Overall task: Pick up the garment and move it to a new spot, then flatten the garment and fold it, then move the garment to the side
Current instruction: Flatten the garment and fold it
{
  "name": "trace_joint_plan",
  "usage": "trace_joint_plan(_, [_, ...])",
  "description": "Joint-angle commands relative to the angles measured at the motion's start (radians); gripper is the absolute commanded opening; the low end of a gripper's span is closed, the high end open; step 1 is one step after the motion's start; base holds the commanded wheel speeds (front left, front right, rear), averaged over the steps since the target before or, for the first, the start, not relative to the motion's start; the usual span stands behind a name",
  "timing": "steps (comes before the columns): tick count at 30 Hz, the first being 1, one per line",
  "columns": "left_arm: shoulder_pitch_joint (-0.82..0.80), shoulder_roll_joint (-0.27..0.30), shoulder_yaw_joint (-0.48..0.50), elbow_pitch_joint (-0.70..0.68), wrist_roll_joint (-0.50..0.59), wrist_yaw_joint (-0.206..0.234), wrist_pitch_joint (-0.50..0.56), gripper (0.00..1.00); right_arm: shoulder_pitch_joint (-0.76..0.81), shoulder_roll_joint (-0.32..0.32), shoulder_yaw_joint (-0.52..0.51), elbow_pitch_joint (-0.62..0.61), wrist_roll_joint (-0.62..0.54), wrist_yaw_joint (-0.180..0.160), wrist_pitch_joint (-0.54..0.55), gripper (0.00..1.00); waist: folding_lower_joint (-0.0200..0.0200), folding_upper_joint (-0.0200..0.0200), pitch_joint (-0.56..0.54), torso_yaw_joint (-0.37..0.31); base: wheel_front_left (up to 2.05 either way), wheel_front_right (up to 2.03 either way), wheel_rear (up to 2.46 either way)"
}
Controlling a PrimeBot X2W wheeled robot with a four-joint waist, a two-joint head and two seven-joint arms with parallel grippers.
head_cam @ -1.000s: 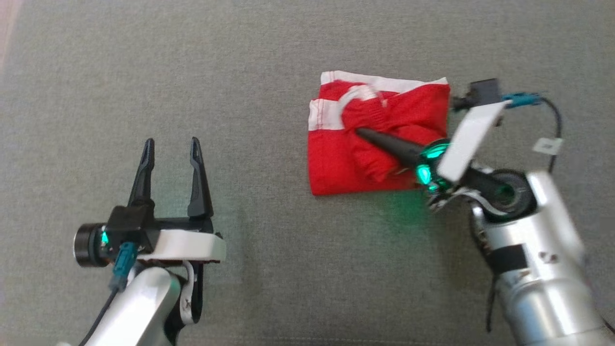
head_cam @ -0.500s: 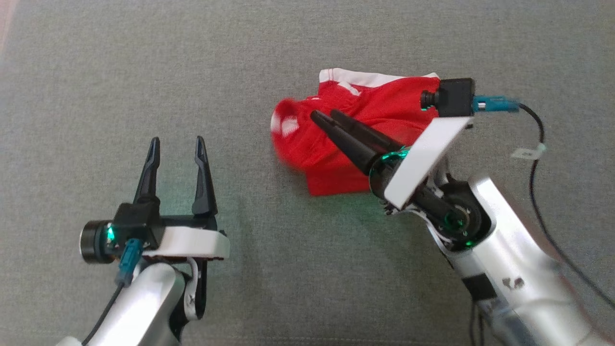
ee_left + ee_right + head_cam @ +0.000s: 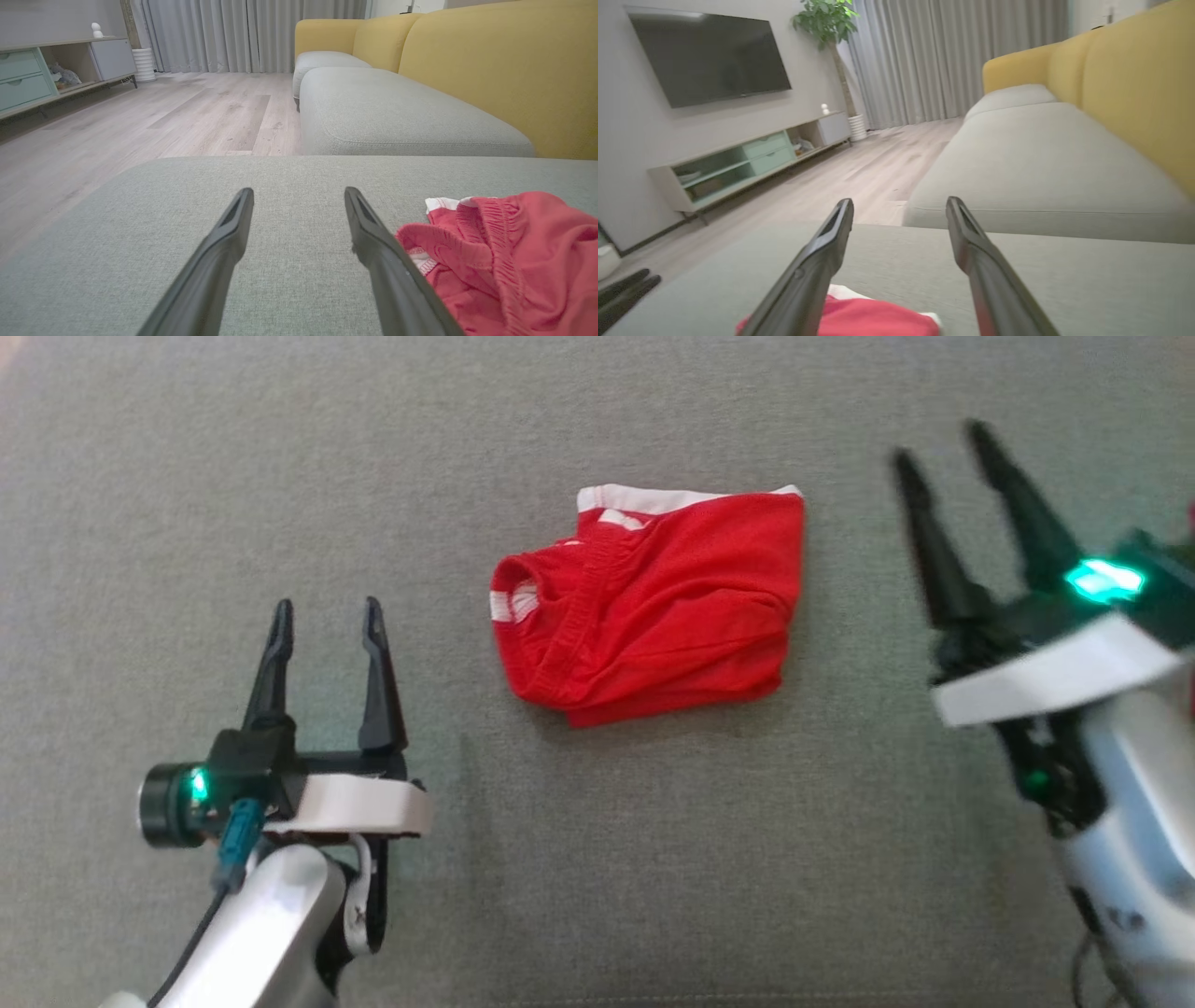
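The red shorts (image 3: pixel 653 607) lie folded in a loose bundle near the middle of the grey sofa cushion (image 3: pixel 597 859), white trim at the far edge; the left pincer (image 3: pixel 327 616) hovers well to their left, fingers apart and empty; the right pincer (image 3: pixel 938 446), blurred, stands off to their right, also spread, holding nothing; folding looks done, so shifting the bundle aside likely comes next, which calls for a grip through all layers.

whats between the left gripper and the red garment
Only bare grey cushion: in the head view the stretch from the left gripper to the red garment holds nothing else, and the two are apart.
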Motion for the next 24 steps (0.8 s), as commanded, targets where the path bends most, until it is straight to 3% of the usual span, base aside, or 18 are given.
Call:
trace_joint_plan(1, [-0.004,0.040,0.047,-0.034,0.006,0.012,-0.006,1.00,0.055,-0.009,-0.046,-0.042,-0.037,-0.001,-0.010,1.00,0.0001,0.0000,-0.007,-0.015,0.00,0.00,0.00])
trace_joint_plan(9, [0.023,0.082,0.055,-0.069,0.020,0.045,0.012,1.00,0.281,0.038,-0.259,-0.172,-0.141,-0.001,0.043,1.00,0.0001,0.0000,-0.025,-0.060,0.00,0.00,0.00])
trace_joint_plan(17, [0.059,0.112,0.066,-0.098,0.028,0.082,0.021,1.00,0.374,0.100,-0.316,-0.272,-0.176,-0.001,0.101,1.00,0.0001,0.0000,-0.039,-0.086,0.00,0.00,0.00])
trace_joint_plan(24, [0.096,0.126,0.061,-0.104,0.029,0.096,0.023,1.00,0.400,0.124,-0.318,-0.288,-0.185,-0.001,0.139,1.00,0.0001,0.0000,-0.082,-0.079,0.00,0.00,0.00])
